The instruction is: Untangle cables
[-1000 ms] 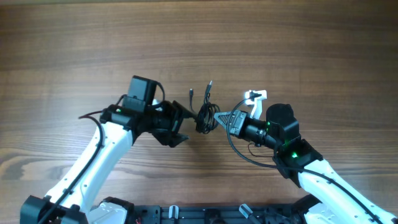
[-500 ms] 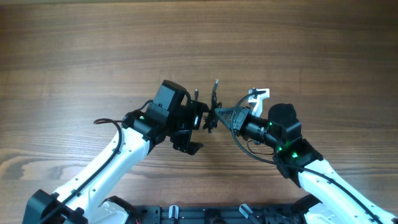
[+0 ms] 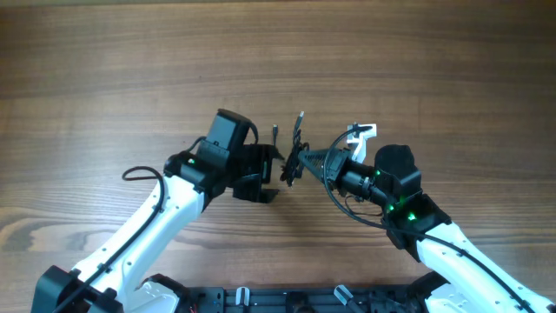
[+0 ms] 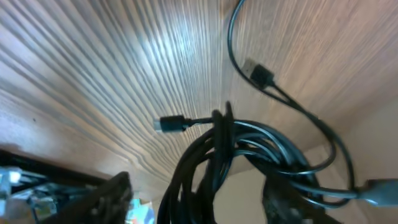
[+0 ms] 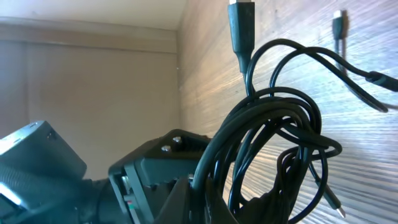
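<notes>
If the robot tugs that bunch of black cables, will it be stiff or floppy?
Probably floppy: the cables hang in loose, curvy loops. Likely light too, since the cords look thin. The plug ends may swing or snag, as the loops cross each other.

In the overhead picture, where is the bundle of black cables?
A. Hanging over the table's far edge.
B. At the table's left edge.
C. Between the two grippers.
C: the cable bundle sits between the left gripper and the right gripper, above the middle of the wooden table.
</notes>
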Action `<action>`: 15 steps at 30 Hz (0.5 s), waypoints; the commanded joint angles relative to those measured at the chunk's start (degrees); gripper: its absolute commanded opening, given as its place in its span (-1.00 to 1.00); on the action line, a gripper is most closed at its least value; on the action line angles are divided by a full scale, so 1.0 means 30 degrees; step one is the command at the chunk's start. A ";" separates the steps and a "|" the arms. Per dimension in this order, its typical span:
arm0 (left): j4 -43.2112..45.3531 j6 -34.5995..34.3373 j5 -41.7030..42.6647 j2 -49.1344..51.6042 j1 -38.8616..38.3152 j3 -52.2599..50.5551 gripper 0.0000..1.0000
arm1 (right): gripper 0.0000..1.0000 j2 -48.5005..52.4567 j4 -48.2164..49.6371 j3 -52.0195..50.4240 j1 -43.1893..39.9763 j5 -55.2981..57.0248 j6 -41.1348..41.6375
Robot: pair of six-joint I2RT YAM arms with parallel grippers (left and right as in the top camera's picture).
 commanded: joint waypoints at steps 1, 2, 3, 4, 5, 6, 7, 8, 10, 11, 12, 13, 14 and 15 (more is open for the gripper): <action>0.0364 -0.1472 0.0022 0.0219 -0.0554 0.0146 0.54 | -0.91 -0.0087 0.0954 0.0051 0.0000 0.0277 0.1027; 0.0350 -0.1464 0.0029 0.0219 -0.0627 0.0146 0.63 | -0.91 -0.0087 0.1268 0.0051 0.0000 0.0350 0.1290; 0.0364 -0.1472 0.0029 0.0219 -0.0670 0.0146 0.64 | -0.91 -0.0087 0.1530 0.0051 0.0000 0.0357 0.1348; 0.0459 -0.1472 0.0029 0.0219 -0.0678 0.0146 0.64 | -0.91 -0.0087 0.1727 0.0051 0.0000 0.0393 0.1355; 0.0721 -0.1479 0.0029 0.0219 -0.0678 0.0146 0.64 | -0.91 -0.0087 0.1727 0.0051 0.0015 0.0401 0.1355; 0.1129 -0.1472 0.0029 0.0219 -0.0678 0.0146 0.60 | -0.91 -0.0087 0.1676 0.0051 0.0058 0.0401 0.1348; 0.1610 -0.1464 0.0029 0.0219 -0.0678 0.0146 0.40 | -0.91 -0.0087 0.1617 0.0051 0.0160 0.0415 0.1348; 0.2047 -0.1457 0.0029 0.0219 -0.0678 0.0146 -0.05 | -0.91 -0.0087 0.1596 0.0051 0.0350 0.0481 0.1333; 0.2710 -0.1457 0.0029 0.0219 -0.0678 0.0146 -0.46 | -0.91 -0.0087 0.1508 0.0051 0.0758 0.0874 0.1326; 0.2841 -0.1435 0.0029 0.0219 -0.0678 0.0146 -0.64 | -0.91 -0.0087 0.1399 0.0051 0.1020 0.1268 0.1282; 0.2820 -0.1166 0.0007 0.0219 -0.0656 0.0146 -0.81 | -0.91 -0.0087 0.1311 0.0051 0.1129 0.1362 0.1224; 0.2820 0.0044 -0.0029 0.0211 -0.0466 0.0146 -0.92 | -0.91 -0.0087 0.0896 0.0051 0.1158 0.1341 0.0517; 0.2812 0.1610 -0.0109 0.0211 -0.0204 0.0146 -0.92 | -0.90 -0.0087 0.0277 0.0051 0.1158 0.1341 -0.0233; 0.2790 0.3432 -0.0146 0.0204 0.0168 0.0153 -0.92 | -0.85 -0.0087 -0.0634 0.0051 0.1144 0.1464 -0.1086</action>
